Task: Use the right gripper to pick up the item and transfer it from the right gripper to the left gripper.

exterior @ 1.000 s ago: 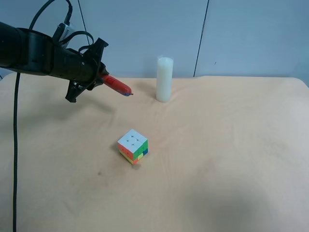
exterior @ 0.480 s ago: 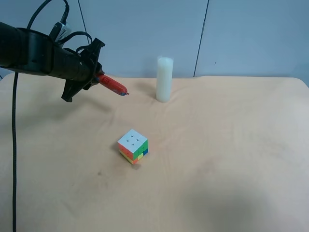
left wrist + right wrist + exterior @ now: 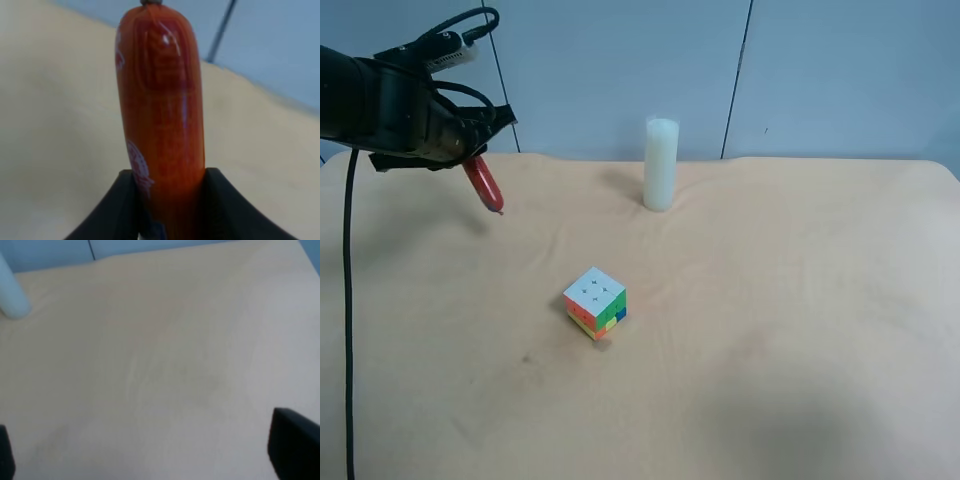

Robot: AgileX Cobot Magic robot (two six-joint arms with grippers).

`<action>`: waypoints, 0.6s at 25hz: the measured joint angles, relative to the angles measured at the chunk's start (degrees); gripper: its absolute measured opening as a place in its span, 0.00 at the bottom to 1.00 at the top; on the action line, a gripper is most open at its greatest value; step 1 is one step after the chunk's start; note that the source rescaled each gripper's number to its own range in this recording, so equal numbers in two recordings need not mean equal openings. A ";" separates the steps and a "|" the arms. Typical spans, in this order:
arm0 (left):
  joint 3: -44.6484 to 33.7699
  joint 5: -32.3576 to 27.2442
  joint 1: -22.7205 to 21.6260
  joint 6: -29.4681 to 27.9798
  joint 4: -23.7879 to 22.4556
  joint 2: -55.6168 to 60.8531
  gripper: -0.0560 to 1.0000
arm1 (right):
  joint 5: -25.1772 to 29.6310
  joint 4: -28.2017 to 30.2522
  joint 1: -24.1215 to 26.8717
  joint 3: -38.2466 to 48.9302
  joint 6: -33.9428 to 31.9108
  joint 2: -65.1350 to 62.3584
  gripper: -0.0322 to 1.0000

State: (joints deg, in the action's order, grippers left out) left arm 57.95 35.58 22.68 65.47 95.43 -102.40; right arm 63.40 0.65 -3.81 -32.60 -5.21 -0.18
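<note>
The item, a slim red-orange sausage-shaped tube (image 3: 483, 184), is held above the table at the far left of the exterior high view, its free end pointing down. The left gripper (image 3: 468, 152), black on an all-black cabled arm, is shut on its upper end. In the left wrist view the tube (image 3: 161, 110) stands between the two black fingers (image 3: 122, 200). The right gripper is out of the exterior high view. In the right wrist view only its two dark fingertips (image 3: 292, 445) show at the frame's edges, wide apart and empty over bare table.
A white cylinder (image 3: 661, 164) stands upright at the back of the tan table (image 3: 770, 300); it also shows in the right wrist view (image 3: 11, 292). A multicoloured puzzle cube (image 3: 595, 302) sits left of the table's middle. A blue wall is behind.
The left arm has drawn back to the left. The tube has swung from pointing sideways toward the cylinder to pointing down at the table.
</note>
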 joint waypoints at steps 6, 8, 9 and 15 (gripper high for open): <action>-0.02 2.53 0.00 25.06 -0.22 0.00 0.05 | 0.00 0.00 0.00 0.00 0.00 0.00 1.00; -0.14 2.53 0.00 29.91 -0.22 0.00 0.05 | 0.00 0.00 0.00 0.00 0.00 0.00 1.00; -0.34 2.53 0.00 31.61 -0.16 0.00 0.05 | 0.00 0.00 0.00 0.00 0.00 0.00 1.00; -2.93 2.47 0.00 34.00 3.54 0.00 0.05 | 0.00 0.00 0.00 0.00 0.00 0.00 1.00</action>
State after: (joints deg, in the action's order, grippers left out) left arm 55.02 38.06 22.68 99.48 98.96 -102.40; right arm 63.40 0.65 -3.81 -32.60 -5.21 -0.18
